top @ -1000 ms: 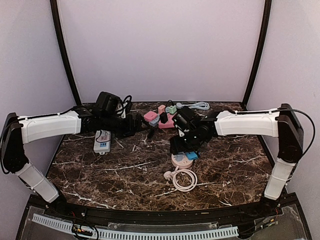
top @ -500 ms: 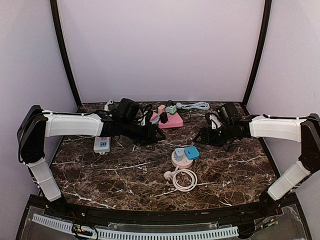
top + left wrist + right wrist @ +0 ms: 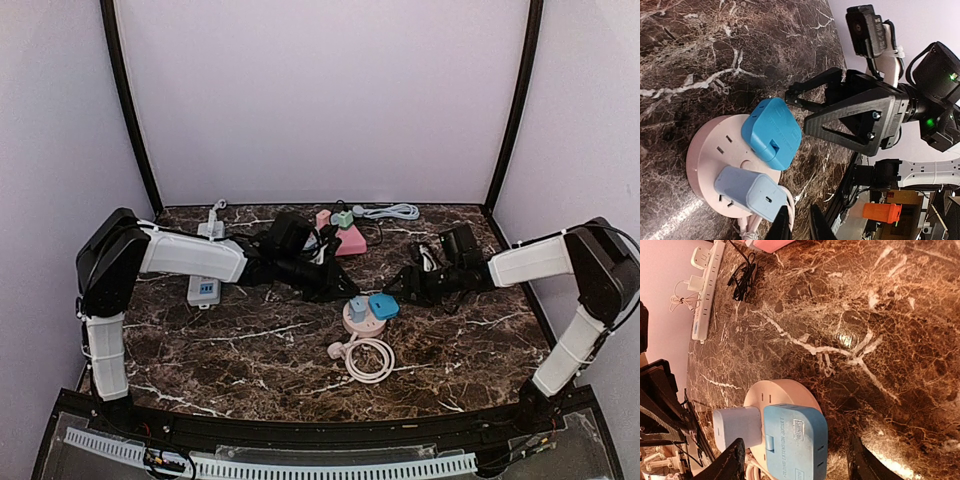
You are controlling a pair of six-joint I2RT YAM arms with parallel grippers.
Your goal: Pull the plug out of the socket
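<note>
Marble table (image 3: pixel 200 340); on it, mid-table, the round socket (image 3: pixel 705 155) with the blue plug (image 3: pixel 772 132) seated. Your right gripper (image 3: pixel 796 452) faces the plug, jaws apart; your left gripper (image 3: pixel 800 210), nearly closed, holds nothing. Pull unbraced and the socket likely lifts too.

The round socket (image 3: pixel 350 322) sat mid-table, with bare marble table (image 3: pixel 220 350) open to its near left and near right. Straight in front, a coiled white cable (image 3: pixel 368 358) lay just beside its base, in the way of a low approach from the near edge. A blue plug (image 3: pixel 383 305) and a light-blue plug (image 3: pixel 358 307) crowded its top side by side. The left gripper (image 3: pixel 338 288) closed off the far-left side and the right gripper (image 3: pixel 398 284), fingers spread, the far-right, with a narrow gap between them. Behind, a pink power strip (image 3: pixel 350 241) and adapters (image 3: pixel 343 217) cluttered the back edge. A white power strip (image 3: pixel 204 290) lay well to the left.
</note>
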